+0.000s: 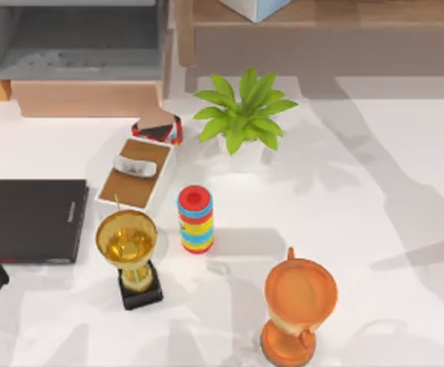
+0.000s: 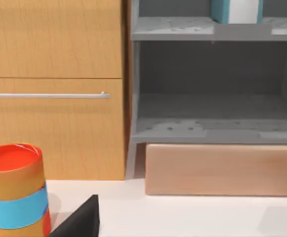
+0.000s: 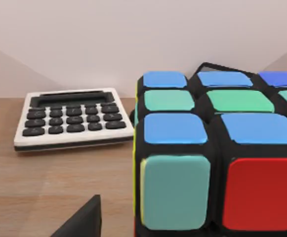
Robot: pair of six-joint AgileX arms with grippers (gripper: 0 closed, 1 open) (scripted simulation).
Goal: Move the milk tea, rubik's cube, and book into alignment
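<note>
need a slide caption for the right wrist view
Close on the rubik's cube standing on a wooden surface, with a white calculator lying apart behind it.

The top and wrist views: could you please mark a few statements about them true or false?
1. The rubik's cube rests on a wooden surface near a calculator. True.
2. The gold trophy lies on its side. False: it stands upright on its black base.
3. An orange trophy stands to the right of the gold trophy in the top view. True.
4. The potted plant stands left of the black slab. False: the black slab lies at the table's left edge and the potted plant is to its right.
5. The book stands in the grey shelf's lower compartment. False: it stands on the board above it.
</note>
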